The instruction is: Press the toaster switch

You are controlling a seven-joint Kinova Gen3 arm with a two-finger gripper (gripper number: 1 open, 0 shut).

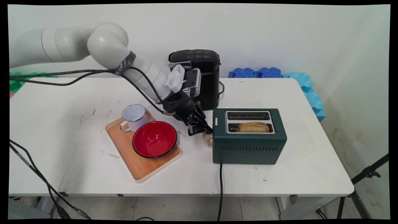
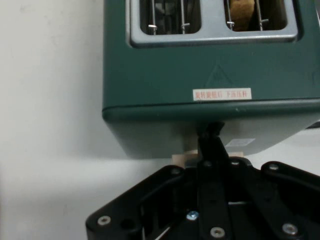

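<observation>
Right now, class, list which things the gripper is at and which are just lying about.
At the gripper: gripper, shut, at the end of the green toaster; beige lever knob beside it; toast in the near slot.
Lying about: wooden tray carrying red bowl and white mug; black coffee machine behind.

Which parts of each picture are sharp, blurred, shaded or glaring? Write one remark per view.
Main view: even, soft light; the green toaster and red bowl are sharp, and the bowl's inside carries a faint sheen. The tray casts only a soft shadow on the table. Hand view: the toaster's label is sharp enough to read, its end face is in shadow, and the bare table at left glares white.
</observation>
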